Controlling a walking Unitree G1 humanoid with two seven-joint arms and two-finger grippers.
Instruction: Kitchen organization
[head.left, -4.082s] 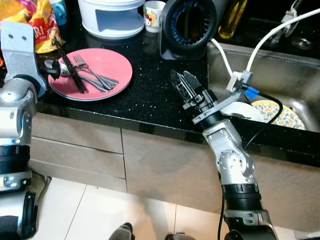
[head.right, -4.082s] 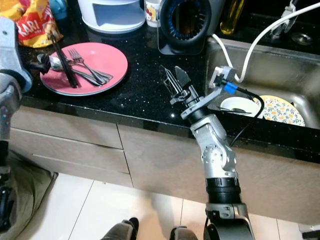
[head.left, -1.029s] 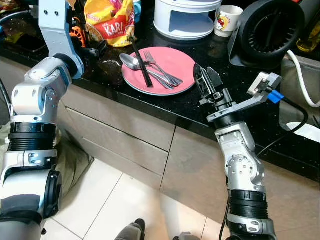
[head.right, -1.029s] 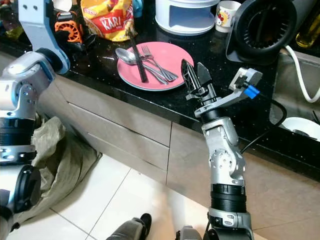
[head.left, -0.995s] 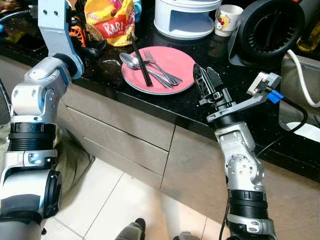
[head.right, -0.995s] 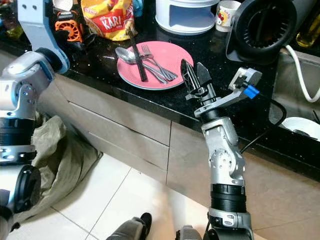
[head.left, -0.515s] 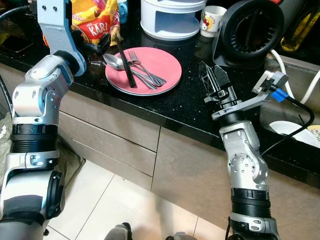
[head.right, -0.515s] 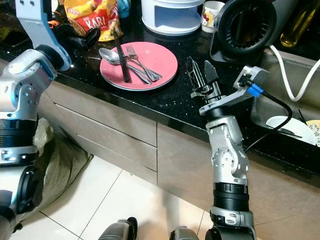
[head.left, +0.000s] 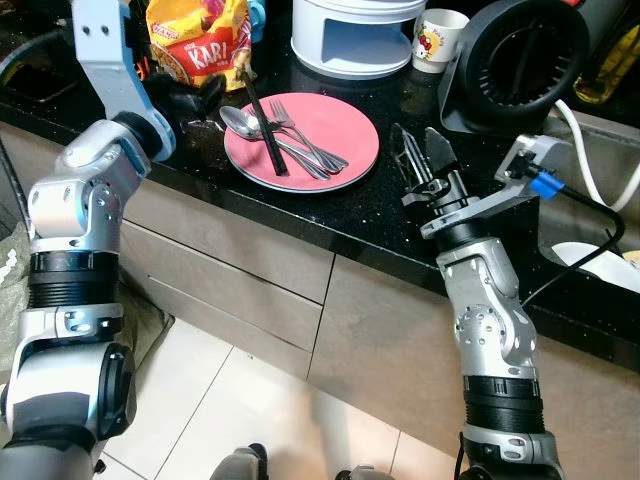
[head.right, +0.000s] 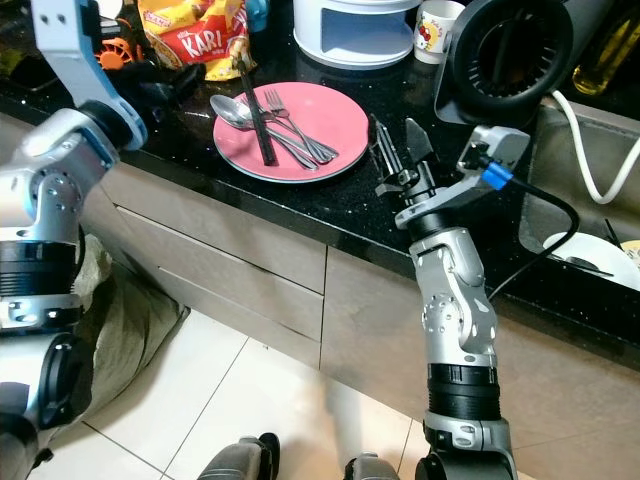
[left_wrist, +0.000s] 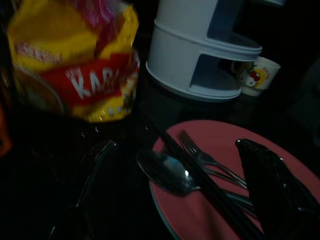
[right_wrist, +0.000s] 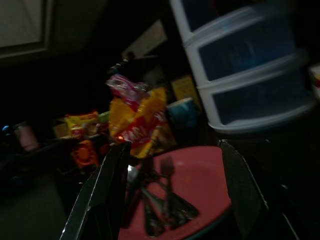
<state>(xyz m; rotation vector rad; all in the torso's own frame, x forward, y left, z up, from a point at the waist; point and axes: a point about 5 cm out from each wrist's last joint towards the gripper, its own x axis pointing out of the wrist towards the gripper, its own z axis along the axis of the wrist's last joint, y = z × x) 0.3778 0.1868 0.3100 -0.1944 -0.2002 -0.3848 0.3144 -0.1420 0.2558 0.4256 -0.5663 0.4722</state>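
Note:
A pink plate (head.left: 330, 125) lies on the black counter and carries a spoon (head.left: 240, 122), forks (head.left: 300, 140) and black chopsticks (head.left: 262, 125). My left gripper (head.left: 200, 95) hovers low at the plate's left edge, open; in its wrist view the spoon (left_wrist: 167, 172) and chopsticks (left_wrist: 210, 190) lie between its spread fingers (left_wrist: 270, 175). My right gripper (head.left: 413, 133) is raised over the counter just right of the plate, open with nothing in it, pointing toward the plate (right_wrist: 200, 185).
Behind the plate stand a yellow snack bag (head.left: 195, 40), a white tiered container (head.left: 355, 35), a small cup (head.left: 440, 35) and a black appliance (head.left: 520, 60). The sink (head.left: 600, 150) with dishes and a white hose is at right. Drawers (head.left: 230, 270) front the counter.
The view has shifted along the counter, away from the sink. The right gripper now stands a little closer to the plate's right edge. Both grippers remain open.

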